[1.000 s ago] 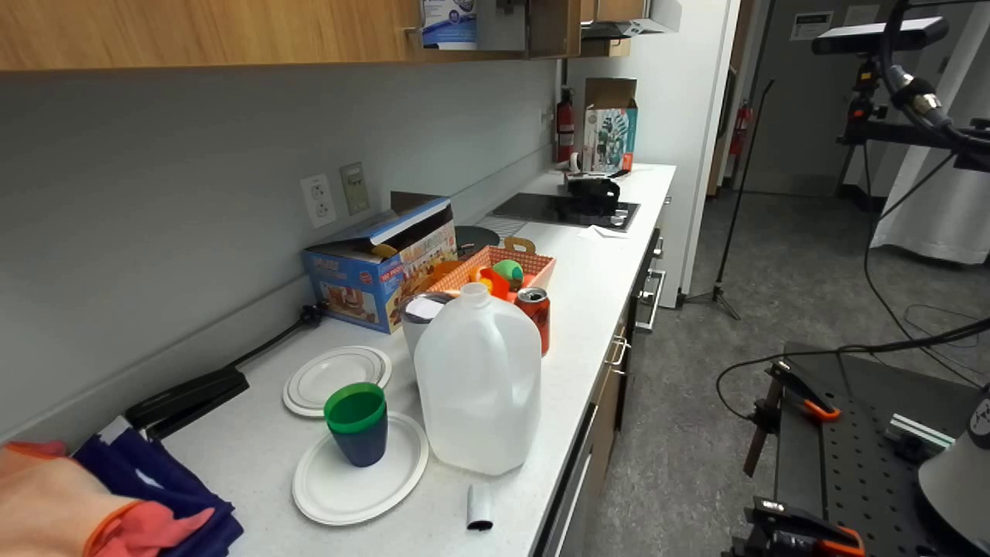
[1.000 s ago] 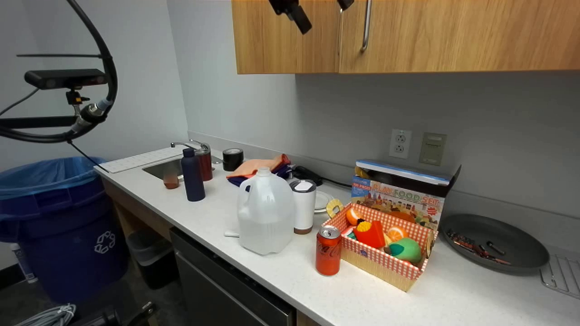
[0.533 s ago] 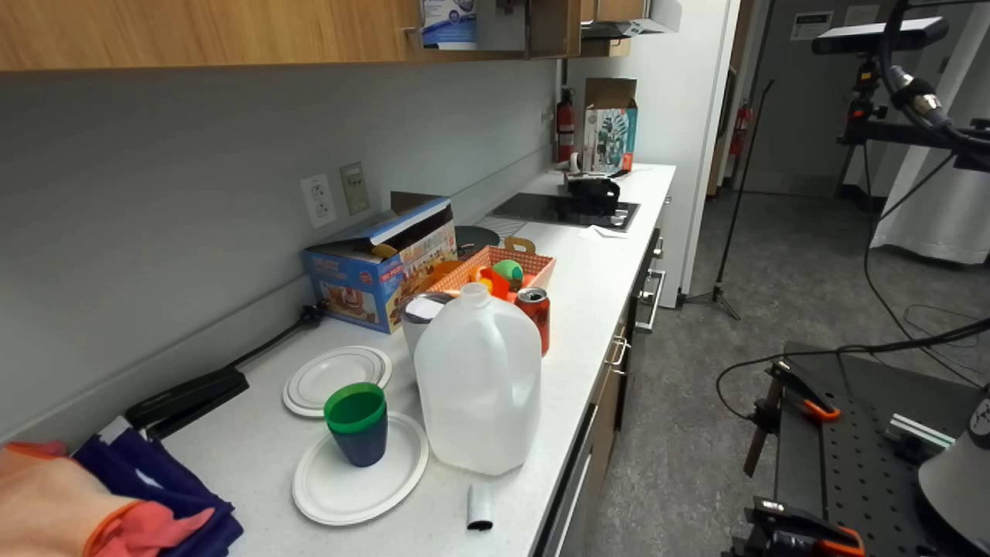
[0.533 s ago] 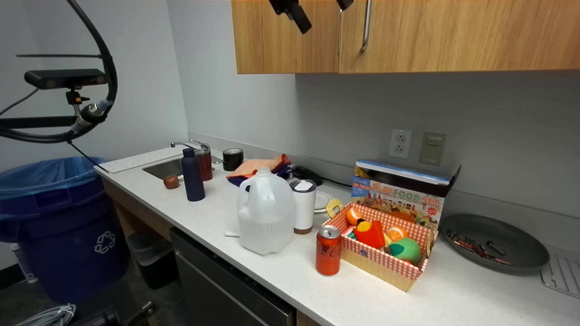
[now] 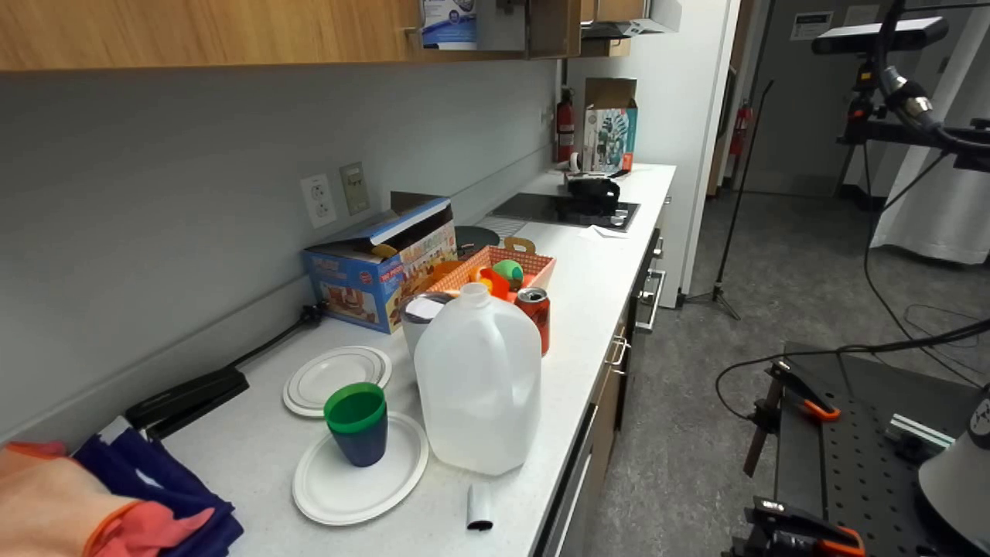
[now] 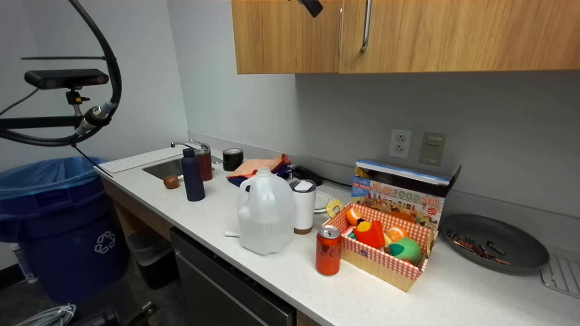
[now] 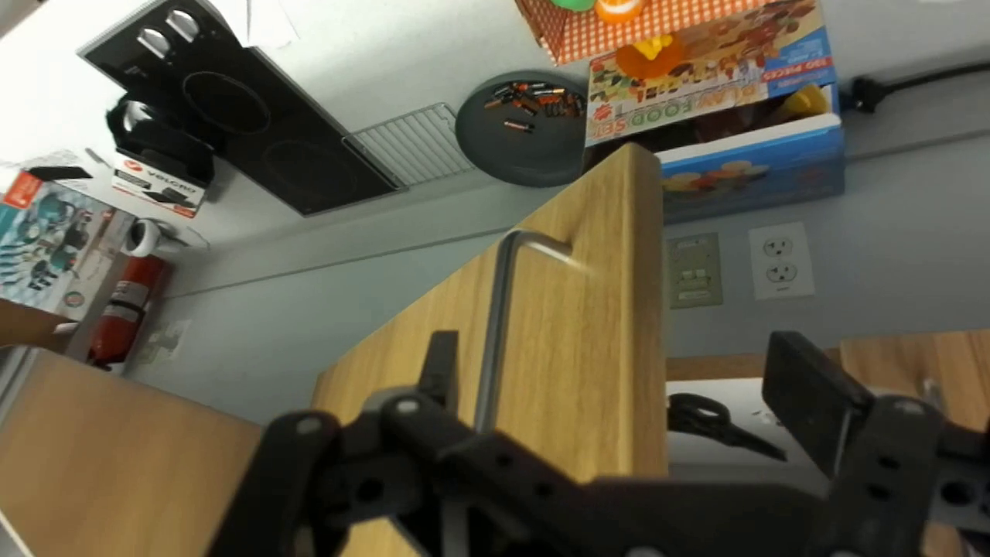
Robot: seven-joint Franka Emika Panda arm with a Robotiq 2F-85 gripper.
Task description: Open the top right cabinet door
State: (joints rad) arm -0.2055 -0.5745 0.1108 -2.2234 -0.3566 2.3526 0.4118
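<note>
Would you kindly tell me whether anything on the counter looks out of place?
Yes: what look like loose batteries lie scattered in the dark pan near the play food box, odd because pans normally hold food.

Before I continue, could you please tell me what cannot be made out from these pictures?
Wrist view: one end of the handle on the cabinet door, hidden behind the gripper.
An exterior view: most of the gripper beyond one dark finger, cut off by the top edge.
An exterior view: top of the blue-and-white package, cut off likewise.
</note>
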